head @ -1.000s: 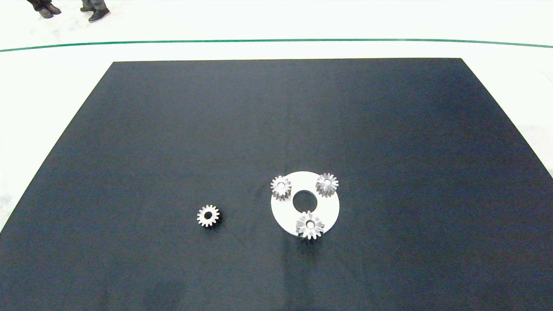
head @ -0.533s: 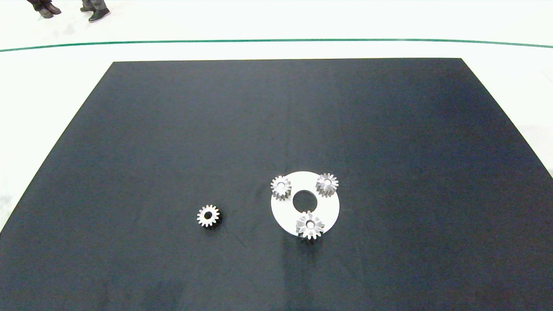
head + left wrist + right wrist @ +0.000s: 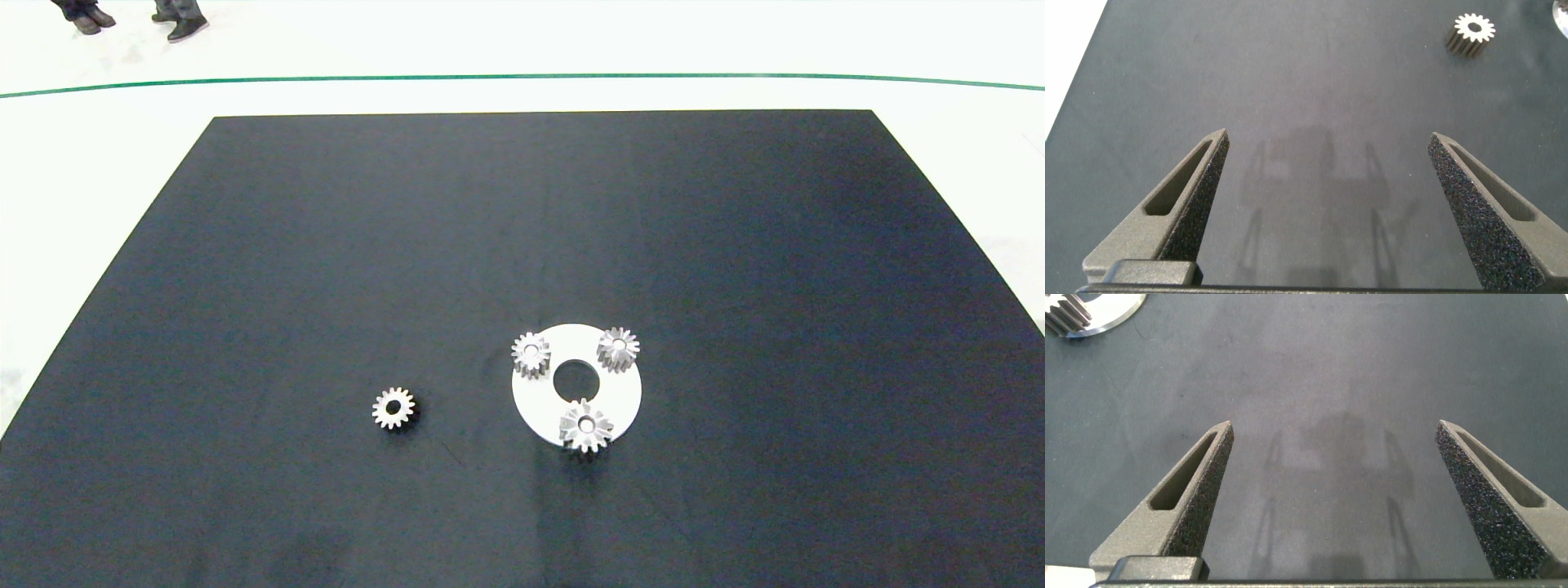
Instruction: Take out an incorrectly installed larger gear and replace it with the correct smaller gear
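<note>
head view, larger gear (image 3: 585, 426) on white disc (image 3: 620, 396) beside 2 small gears (image 3: 531, 354), smaller gear (image 3: 393, 407) apart, both claws spread

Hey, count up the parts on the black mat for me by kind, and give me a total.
Small silver stubby-toothed gears: 3 (two on the disc, one loose on the mat)
Larger silver gear with long pointed teeth: 1
White round disc with centre hole: 1
Total: 5

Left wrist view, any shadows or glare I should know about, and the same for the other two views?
Left wrist view: the open left gripper casts a soft double shadow on the dark mat; no glare. Right wrist view: the same soft shadow under the open right gripper. Head view: the white floor is blown out, and the white disc reads flat bright.
</note>
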You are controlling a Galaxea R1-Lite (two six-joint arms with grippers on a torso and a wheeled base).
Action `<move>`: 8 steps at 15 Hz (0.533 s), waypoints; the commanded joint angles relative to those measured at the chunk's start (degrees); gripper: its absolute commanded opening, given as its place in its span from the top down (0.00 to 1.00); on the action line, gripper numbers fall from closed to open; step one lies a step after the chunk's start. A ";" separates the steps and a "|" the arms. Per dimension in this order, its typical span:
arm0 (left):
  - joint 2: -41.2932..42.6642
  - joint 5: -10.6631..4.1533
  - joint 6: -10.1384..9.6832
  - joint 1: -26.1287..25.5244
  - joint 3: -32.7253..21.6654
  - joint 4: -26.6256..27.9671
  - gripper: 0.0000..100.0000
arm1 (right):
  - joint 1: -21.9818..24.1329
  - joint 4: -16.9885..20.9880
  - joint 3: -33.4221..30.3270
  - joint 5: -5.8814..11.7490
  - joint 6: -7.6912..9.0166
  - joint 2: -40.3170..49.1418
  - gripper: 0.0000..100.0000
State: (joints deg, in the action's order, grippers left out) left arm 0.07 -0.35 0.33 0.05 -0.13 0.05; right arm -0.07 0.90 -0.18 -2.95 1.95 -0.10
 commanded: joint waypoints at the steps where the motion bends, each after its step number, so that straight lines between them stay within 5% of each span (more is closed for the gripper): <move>1: -0.16 0.00 2.04 -0.05 -0.39 0.30 0.00 | -0.01 0.15 -0.08 0.23 -0.02 -0.08 0.00; 5: -5.96 -0.09 5.65 0.04 -0.66 0.30 0.00 | -0.19 2.35 -3.42 2.07 -0.10 -3.59 0.00; 8: -6.93 -0.09 5.91 0.04 -0.66 0.30 0.00 | -0.28 4.20 -11.59 1.72 -0.10 -13.26 0.00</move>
State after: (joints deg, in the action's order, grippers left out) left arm -5.73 -0.41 6.17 0.02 -0.79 0.30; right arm -0.18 4.55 -7.63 -0.96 1.78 -6.96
